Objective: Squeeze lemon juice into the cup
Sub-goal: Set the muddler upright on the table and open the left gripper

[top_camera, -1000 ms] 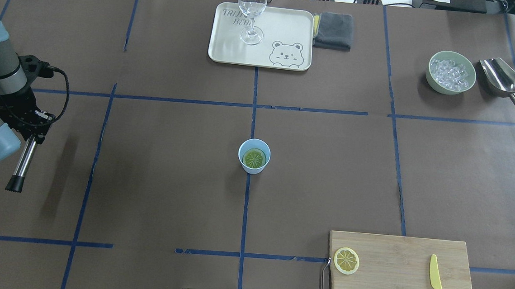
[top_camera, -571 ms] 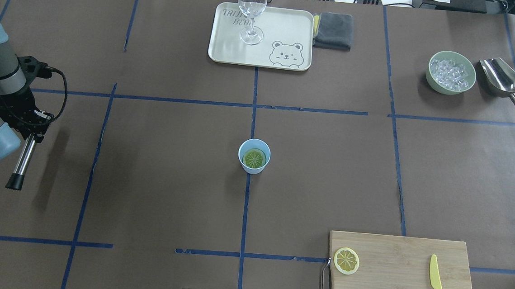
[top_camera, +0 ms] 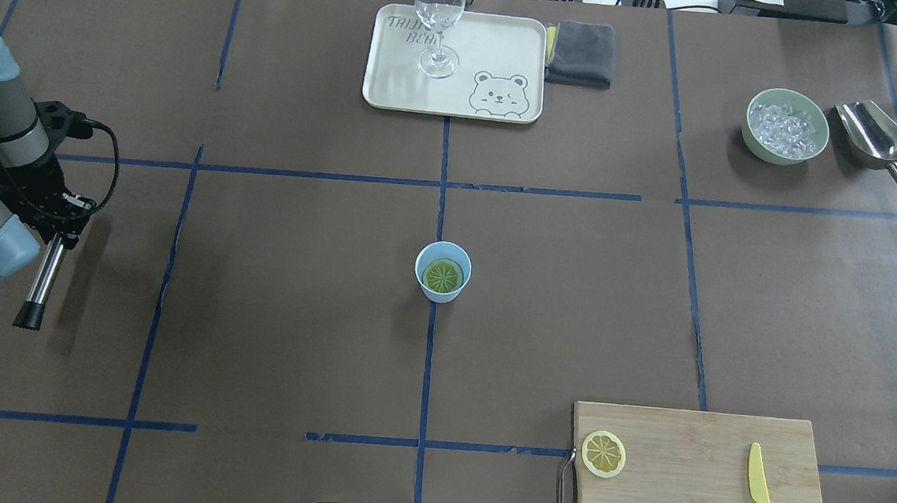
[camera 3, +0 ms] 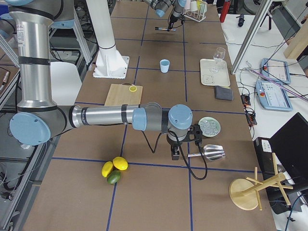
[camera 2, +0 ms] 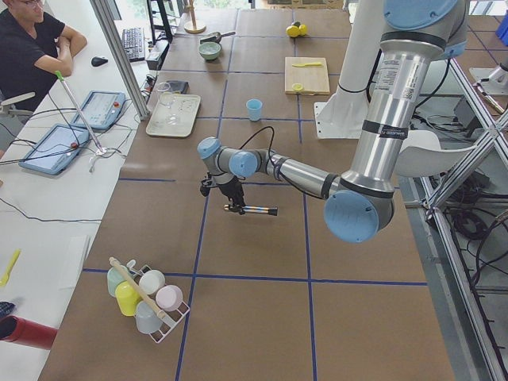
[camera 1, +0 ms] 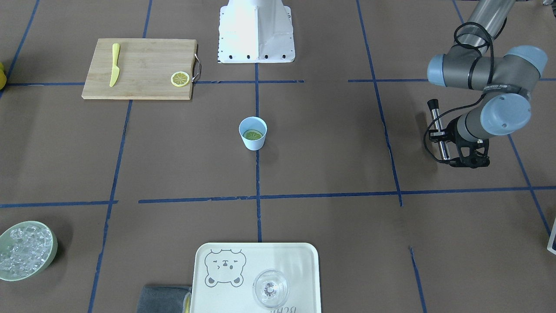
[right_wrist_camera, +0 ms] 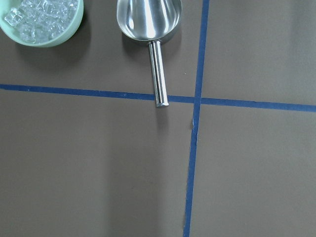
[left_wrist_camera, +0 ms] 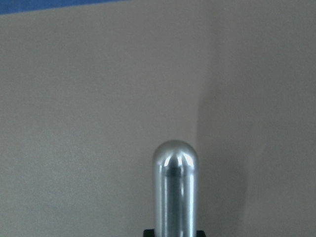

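**Brown-paper table — lemon sits in the cup**

Blue tape lines grid the paper. Lower right in the overhead view lies a wooden board [top_camera: 701,482]. At centre stands the cup [top_camera: 440,297], with the lemon [top_camera: 443,276] inside, cut face up. At the frame's left edge, well apart, the left gripper [top_camera: 61,234] is clamped on a steel rod [top_camera: 44,282] whose long axis runs toward the lower edge — the cup lies to its right. Whether the right gripper [camera 3: 175,155] is open or closed I cannot tell; its arm is likely the farther one.
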You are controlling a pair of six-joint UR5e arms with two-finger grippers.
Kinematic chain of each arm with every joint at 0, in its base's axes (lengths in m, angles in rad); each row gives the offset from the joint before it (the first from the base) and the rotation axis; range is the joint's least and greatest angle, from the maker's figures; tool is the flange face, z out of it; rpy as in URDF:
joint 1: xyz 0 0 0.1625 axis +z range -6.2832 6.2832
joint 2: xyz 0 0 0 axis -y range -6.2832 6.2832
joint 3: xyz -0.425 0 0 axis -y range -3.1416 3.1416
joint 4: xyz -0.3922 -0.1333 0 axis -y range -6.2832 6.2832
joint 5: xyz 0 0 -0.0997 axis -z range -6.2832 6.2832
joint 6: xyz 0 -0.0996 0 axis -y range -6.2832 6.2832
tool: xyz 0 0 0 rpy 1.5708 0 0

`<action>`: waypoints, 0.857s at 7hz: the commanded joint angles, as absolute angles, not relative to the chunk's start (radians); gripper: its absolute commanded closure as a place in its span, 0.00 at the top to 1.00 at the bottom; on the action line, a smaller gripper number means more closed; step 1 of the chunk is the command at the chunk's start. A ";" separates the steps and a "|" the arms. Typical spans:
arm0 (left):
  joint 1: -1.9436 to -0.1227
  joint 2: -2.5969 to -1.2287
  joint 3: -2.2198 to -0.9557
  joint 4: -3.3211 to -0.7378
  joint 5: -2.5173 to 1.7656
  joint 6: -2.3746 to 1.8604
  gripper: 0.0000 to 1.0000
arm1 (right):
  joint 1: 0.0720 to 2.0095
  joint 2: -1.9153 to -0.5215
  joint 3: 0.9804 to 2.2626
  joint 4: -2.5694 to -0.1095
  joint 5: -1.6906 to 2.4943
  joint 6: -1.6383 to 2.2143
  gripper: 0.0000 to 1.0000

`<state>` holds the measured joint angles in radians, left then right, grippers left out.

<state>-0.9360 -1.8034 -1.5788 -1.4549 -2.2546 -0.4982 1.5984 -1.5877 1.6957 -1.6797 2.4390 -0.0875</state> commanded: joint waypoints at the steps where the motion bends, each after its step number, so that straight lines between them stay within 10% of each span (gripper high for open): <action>1: -0.934 -1.806 -1.568 -1.474 -2.250 -0.497 0.97 | 1.598 -1.589 1.695 -1.680 2.439 -0.087 1.00; 6: -1.063 -1.888 -1.615 -1.497 -2.258 -0.561 1.00 | 1.598 -1.589 1.692 -1.680 2.439 -0.086 1.00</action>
